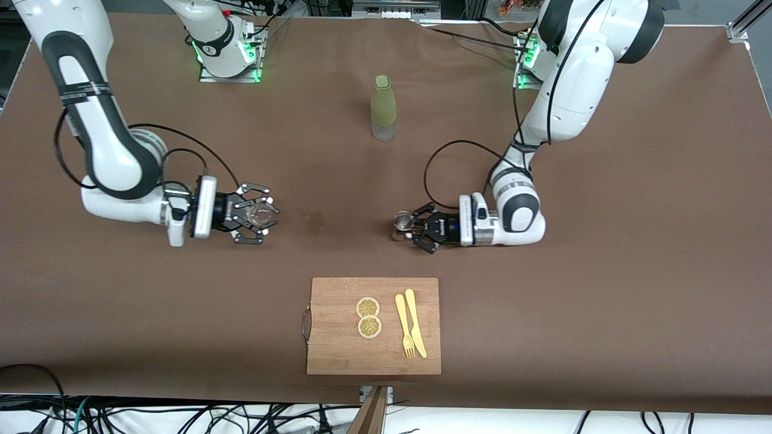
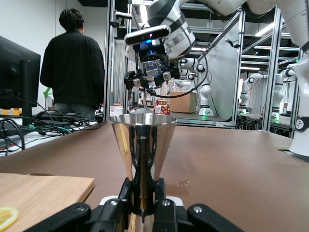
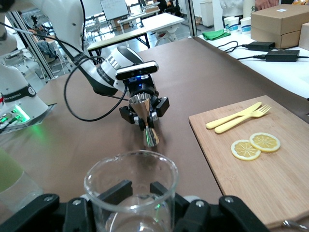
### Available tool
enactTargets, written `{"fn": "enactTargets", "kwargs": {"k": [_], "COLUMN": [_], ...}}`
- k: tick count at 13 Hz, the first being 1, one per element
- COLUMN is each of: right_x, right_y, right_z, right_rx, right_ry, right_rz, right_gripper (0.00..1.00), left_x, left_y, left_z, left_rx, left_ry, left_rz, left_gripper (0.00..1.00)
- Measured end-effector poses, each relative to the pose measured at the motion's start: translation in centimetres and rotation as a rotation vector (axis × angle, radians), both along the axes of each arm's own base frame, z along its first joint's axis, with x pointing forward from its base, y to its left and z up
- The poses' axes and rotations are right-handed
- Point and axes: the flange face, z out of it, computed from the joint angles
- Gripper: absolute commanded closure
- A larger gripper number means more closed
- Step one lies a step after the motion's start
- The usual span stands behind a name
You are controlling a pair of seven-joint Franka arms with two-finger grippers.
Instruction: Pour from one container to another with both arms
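Observation:
My right gripper (image 1: 259, 215) is shut on the small clear glass cup (image 1: 261, 213), holding it upright in the air over the table toward the right arm's end. The right wrist view has the cup (image 3: 130, 186) close up between the black fingers (image 3: 116, 191). My left gripper (image 1: 411, 228) is shut on the narrow waist of the silvery metal jigger (image 1: 400, 222), low at the table's middle. In the left wrist view the jigger (image 2: 144, 145) stands upright, with the right gripper (image 2: 152, 72) and cup facing it higher up. The jigger (image 3: 141, 106) is a clear gap away from the cup.
A tall olive-green bottle (image 1: 383, 107) stands farther from the front camera, between the arms. A wooden board (image 1: 338, 343) near the front edge carries two lemon slices (image 1: 368, 316) and a yellow fork and knife (image 1: 410, 325). Small wet spots (image 2: 183, 182) mark the brown table.

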Motion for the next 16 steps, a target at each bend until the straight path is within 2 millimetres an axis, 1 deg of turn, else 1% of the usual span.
{"fn": "enactTargets", "kwargs": {"k": [3, 4, 7, 9, 11, 12, 14, 16], "right_x": [-0.2, -0.2, -0.7, -1.1, -1.4, -1.5, -1.8, -2.2], "right_y": [2.9, 3.7, 6.7, 8.3, 9.5, 9.9, 10.4, 10.3], "right_z": [0.3, 0.4, 0.8, 1.1, 1.3, 1.5, 2.1, 2.8], "right_rx": [-0.035, -0.047, -0.089, -0.114, -0.131, -0.138, -0.159, -0.202], "right_ry": [-0.038, -0.049, -0.059, -0.07, -0.089, -0.098, -0.125, -0.165], "right_rz": [-0.015, -0.025, -0.058, -0.073, -0.076, -0.074, -0.058, -0.019], "right_gripper": [0.74, 0.74, 0.74, 0.74, 0.74, 0.74, 0.74, 0.74], "left_x": [-0.7, -1.3, -3.6, -4.3, -4.5, -4.4, -4.1, -4.0], "left_y": [-4.4, -5.9, -9.8, -11.8, -13.2, -13.4, -13.3, -13.3], "left_z": [1.1, 1.2, 0.9, 0.4, 0.2, 0.2, 0.3, 0.2], "left_rx": [0.035, 0.044, 0.037, 0.027, 0.018, 0.017, 0.02, 0.023], "left_ry": [0.035, 0.045, 0.068, 0.078, 0.079, 0.076, 0.067, 0.064], "left_rz": [-0.003, -0.014, -0.029, -0.015, -0.005, -0.003, -0.001, 0.0], "left_gripper": [1.0, 1.0, 1.0, 1.0, 1.0, 1.0, 1.0, 1.0]}}
